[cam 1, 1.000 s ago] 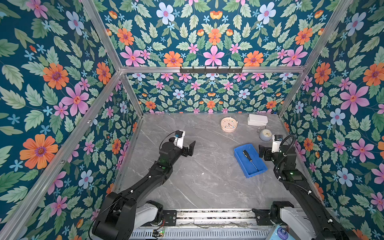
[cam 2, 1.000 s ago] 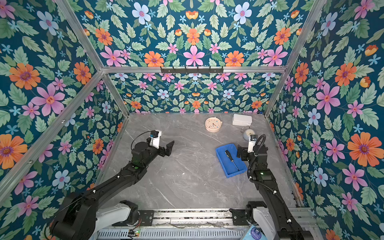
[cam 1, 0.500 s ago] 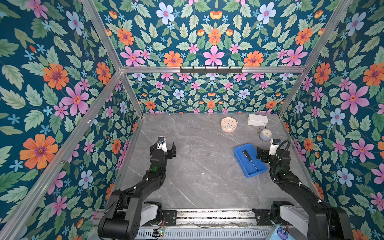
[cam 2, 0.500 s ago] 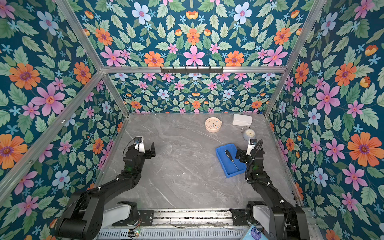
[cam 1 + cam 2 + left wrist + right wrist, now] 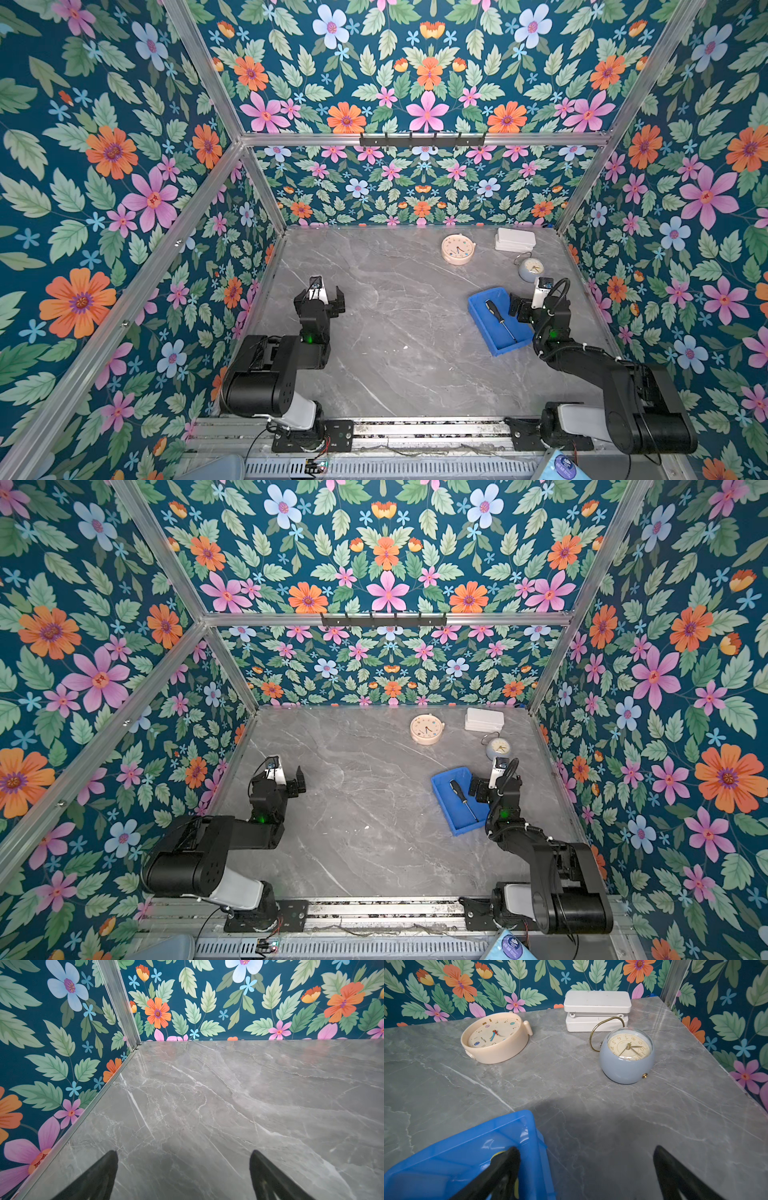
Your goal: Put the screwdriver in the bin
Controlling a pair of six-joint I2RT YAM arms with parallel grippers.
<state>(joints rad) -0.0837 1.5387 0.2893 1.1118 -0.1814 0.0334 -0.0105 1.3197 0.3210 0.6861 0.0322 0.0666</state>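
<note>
Screwdriver (image 5: 500, 318) is lying flat inside the blue bin (image 5: 478, 318), handle toward the back wall and shaft pointing at the near corner, and nothing of mine touches it. So as I read it, the job is done and I'm just getting clear.

My right tool (image 5: 520, 308) hangs just beside the bin's right wall, jaws spread wide with nothing between them. The right wrist view backs that up: one finger is over the bin's corner with a sliver of yellow handle peeking from behind it, the other over bare tabletop (image 5: 612, 1126).

My left tool (image 5: 328, 299) is wide open too and holds nothing. It sits over bare stone on the left side, well apart from everything. It has no part in this, so it's parked out of the way.

The cream clock (image 5: 458, 249), the blue clock (image 5: 530, 268) and the white box (image 5: 514, 240) sit at the back, none of them touching the bin.

Against a second ago, the left arm was stretched out toward the middle of the tabletop. Now it's folded back, tool drawn in toward its base. The right arm has folded back as well. Both tools were open then and are open now. Bin and screwdriver haven't budged.
</note>
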